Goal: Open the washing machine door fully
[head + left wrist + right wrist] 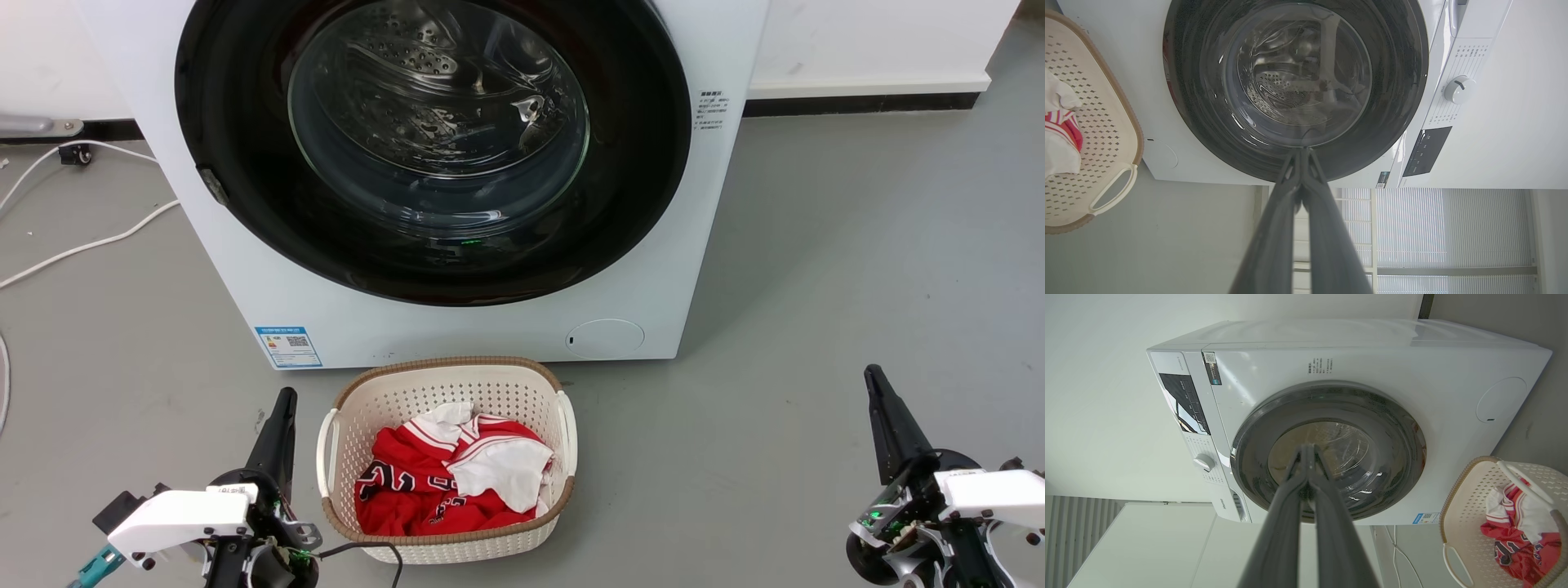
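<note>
The white washing machine [457, 327] fills the upper middle of the head view. Its round black-rimmed door [245, 163] with the clear glass bowl lies flat against the front, closed. My left gripper [282, 408] is shut and rests low at the left, beside the basket, well short of the machine. Low at the right, my right gripper [873, 384] is also shut and far from the door. The left wrist view has the door [1396, 81] ahead of the shut left gripper [1303, 152]. The right wrist view has the door [1392, 428] behind the shut right gripper [1308, 448].
A cream laundry basket [445, 384] with red and white clothing [449, 482] stands on the grey floor right in front of the machine, between my arms. White cables [90, 241] trail on the floor at the left. Open floor lies to the right of the machine.
</note>
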You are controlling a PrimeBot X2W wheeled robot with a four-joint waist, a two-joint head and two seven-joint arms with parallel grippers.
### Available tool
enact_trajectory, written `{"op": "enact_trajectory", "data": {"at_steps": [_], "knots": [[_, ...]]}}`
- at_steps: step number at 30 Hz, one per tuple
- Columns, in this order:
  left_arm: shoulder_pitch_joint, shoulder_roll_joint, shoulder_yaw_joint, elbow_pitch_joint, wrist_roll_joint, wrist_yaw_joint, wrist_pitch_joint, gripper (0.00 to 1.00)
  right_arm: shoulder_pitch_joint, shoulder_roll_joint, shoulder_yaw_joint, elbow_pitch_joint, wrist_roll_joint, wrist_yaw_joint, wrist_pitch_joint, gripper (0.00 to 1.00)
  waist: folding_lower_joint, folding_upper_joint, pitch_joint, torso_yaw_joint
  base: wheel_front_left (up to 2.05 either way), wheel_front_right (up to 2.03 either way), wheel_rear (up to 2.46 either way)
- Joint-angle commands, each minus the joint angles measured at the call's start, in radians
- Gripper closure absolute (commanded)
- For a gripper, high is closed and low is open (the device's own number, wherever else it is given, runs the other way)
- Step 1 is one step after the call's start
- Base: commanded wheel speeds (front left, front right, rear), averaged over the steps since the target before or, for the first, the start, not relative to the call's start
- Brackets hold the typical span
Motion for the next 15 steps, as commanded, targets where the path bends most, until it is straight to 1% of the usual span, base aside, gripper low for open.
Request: {"op": "enact_trajectory", "data": {"at_steps": [1,9,10,15], "knots": [[-0.009,-0.002,0.003,0.001,0.003,-0.003,0.004,1.0,-0.012,0.003,-0.001,0.002,-0.006,0.0,0.002,1.0,0.0,0.0,0.0,0.0,0.0,0.0,0.0],[-0.009,-0.002,0.003,0.001,0.003,-0.003,0.004,1.0,-0.012,0.003,-0.001,0.002,-0.006,0.0,0.002,1.0,0.0,0.0,0.0,0.0,0.0,0.0,0.0],[0.0,0.0,0.0,0.0,0.0,0.0,0.0,0.0,0.0,0.0,0.0,0.0,0.0,0.0,0.0,0.0,0.0,0.0,0.0,0.0,0.0,0.0,0.0],[0.026,-0.004,-0.006,0.023,0.002,0.0,-0.009,0.0,0.028,0.003,0.004,0.025,-0.002,0.0,-0.007,0.0,0.0,0.0,0.0,0.0,0.0,0.0,0.0]]}}
